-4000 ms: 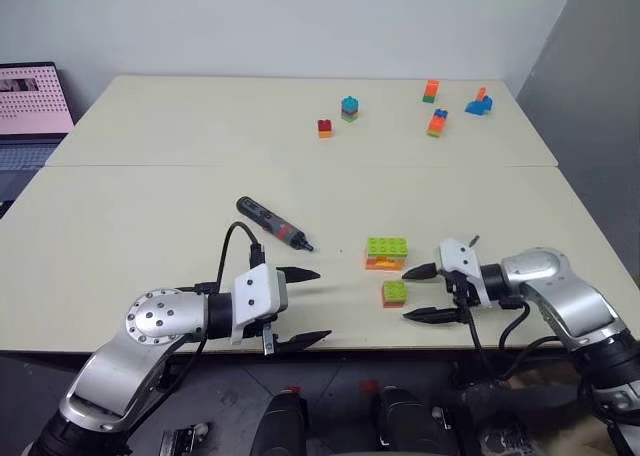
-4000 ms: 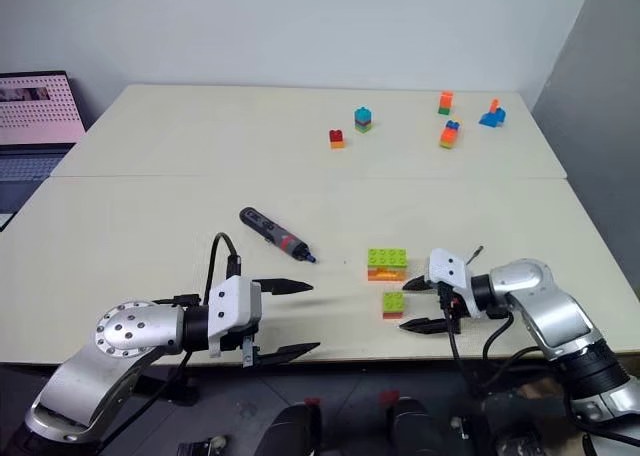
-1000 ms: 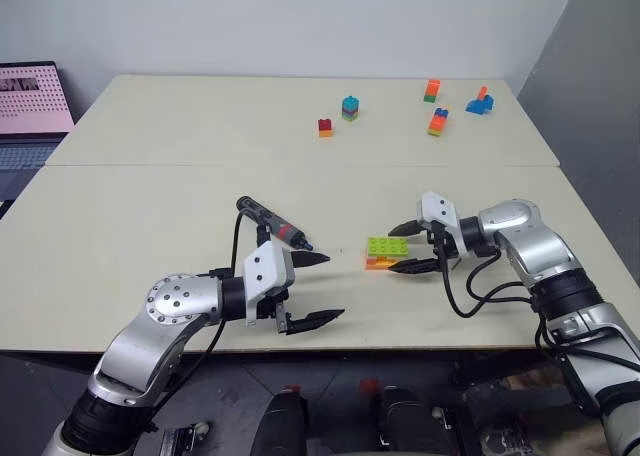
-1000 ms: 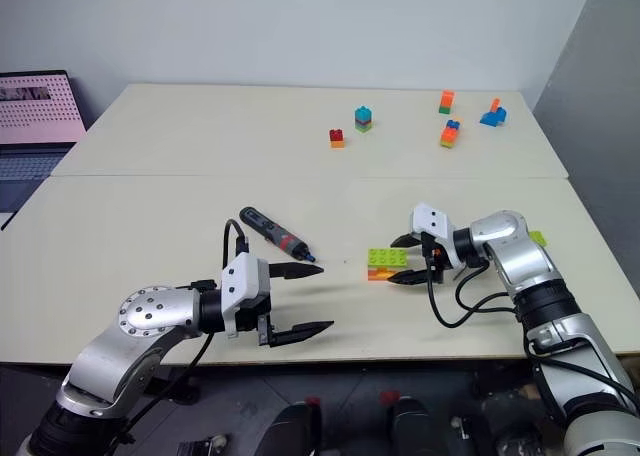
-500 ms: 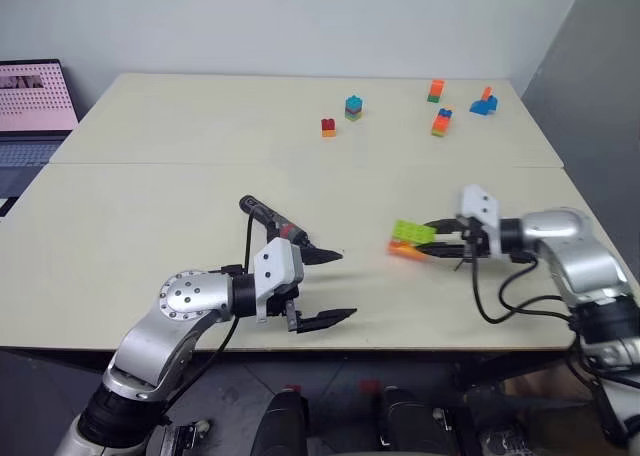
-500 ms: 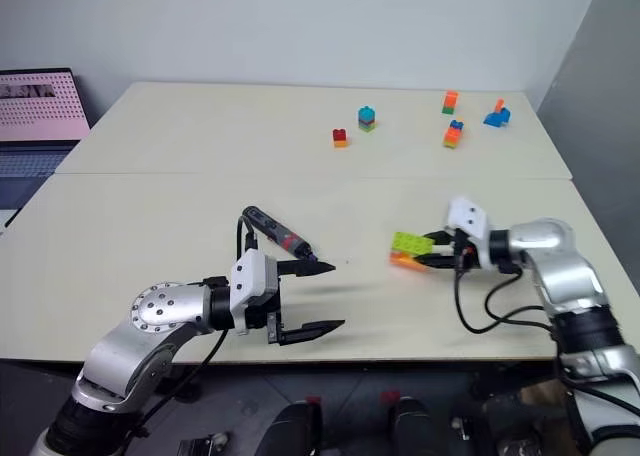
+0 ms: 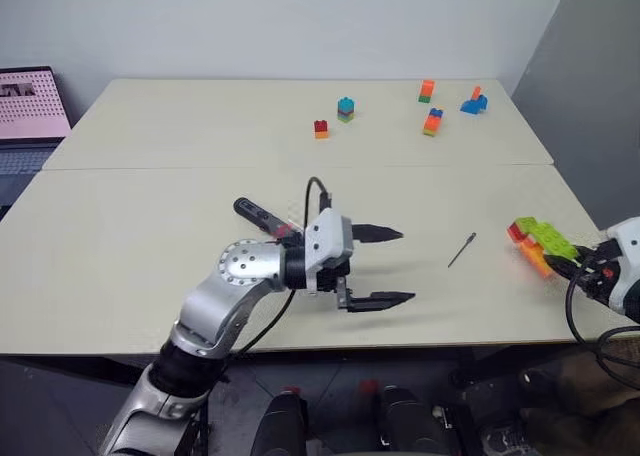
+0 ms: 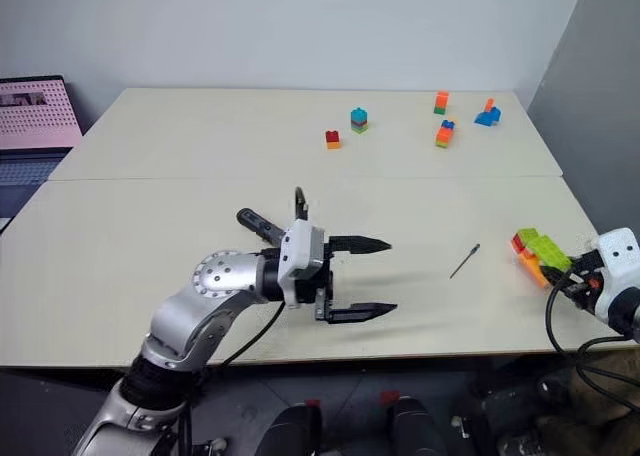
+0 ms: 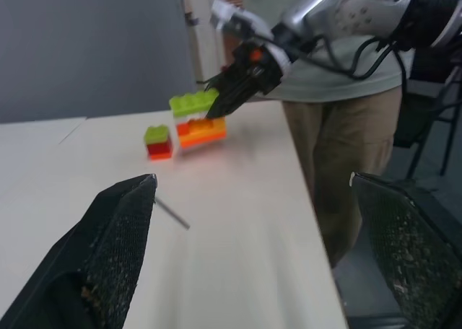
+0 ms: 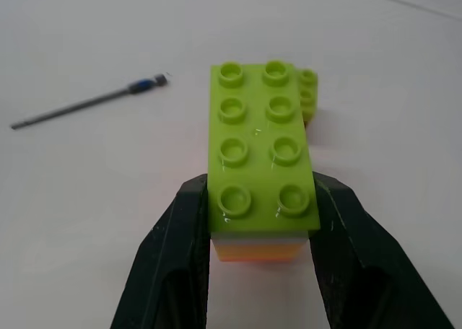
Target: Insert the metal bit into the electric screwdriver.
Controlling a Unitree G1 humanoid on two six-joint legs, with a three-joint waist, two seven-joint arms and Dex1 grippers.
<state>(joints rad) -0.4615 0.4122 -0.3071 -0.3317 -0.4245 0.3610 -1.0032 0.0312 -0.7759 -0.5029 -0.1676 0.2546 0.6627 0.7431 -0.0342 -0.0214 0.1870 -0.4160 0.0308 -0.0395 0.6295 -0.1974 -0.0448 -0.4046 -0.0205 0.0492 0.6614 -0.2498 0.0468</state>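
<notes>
Writing: none legible on any item; laptop (image 7: 30, 116) at far left edge shows a pink dotted screen, text too small to read.

Left claw (image 7: 380, 266) is spread wide w/ nothing between its fingers, held over the middle of the worktop (image 7: 150, 236), pointing toward the robot's right. Right claw (image 10: 260, 221) is clamped on a brick stack (image 7: 540, 241), lime green plate on top w/ an orange layer under it, one black finger (image 10: 177, 257) on each long side. Stack sits at the right worktop edge; a smaller green-and-red brick (image 9: 159, 141) sits just beyond its far end.

Metal bit (image 7: 461, 249): one, lying flat on the worktop between the two claws, nearer the right one, touching neither. Blue mark near one end in the right wrist view.

Electric screwdriver (image 7: 255, 216): one, lying on the worktop just behind the left wrist, partly hidden by it, orange band barely visible.

Small brick clusters at the far side of the worktop: five, e.g. red-orange one (image 7: 321, 129). A person stands beside the worktop edge in the left wrist view.
</notes>
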